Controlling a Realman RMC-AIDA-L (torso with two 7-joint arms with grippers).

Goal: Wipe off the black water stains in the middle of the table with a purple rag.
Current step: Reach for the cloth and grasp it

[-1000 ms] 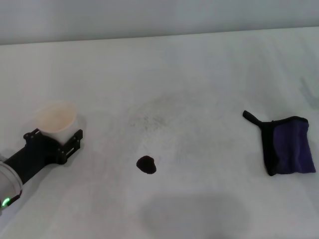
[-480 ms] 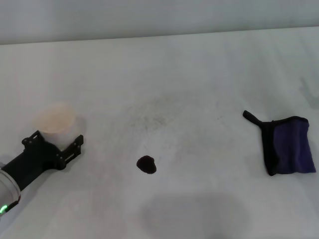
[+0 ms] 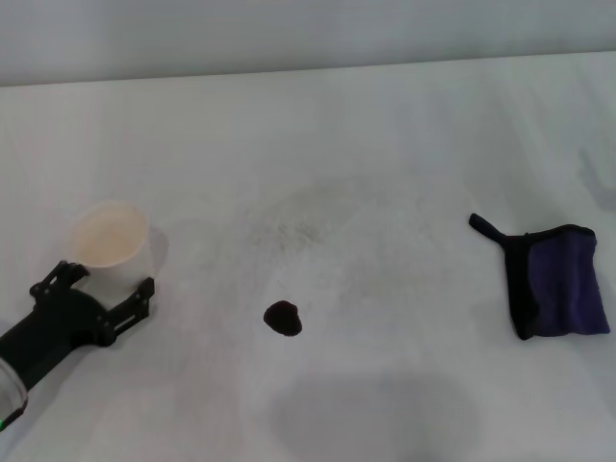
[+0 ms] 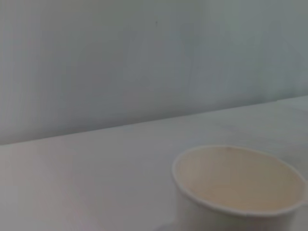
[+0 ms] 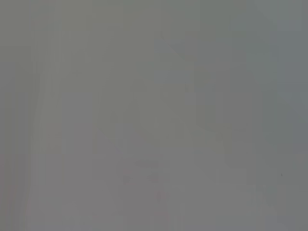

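one left gripper, farther from cup

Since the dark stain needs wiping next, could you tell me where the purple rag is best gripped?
Grip the purple rag on its purple body, from straight above: it lies flat on the table, so only a top-down pinch can gather cloth. The thin black loop looks too slim to hold firmly.

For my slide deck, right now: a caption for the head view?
Left claw open beside paper cup; dark stain mid-table, purple rag untouched.
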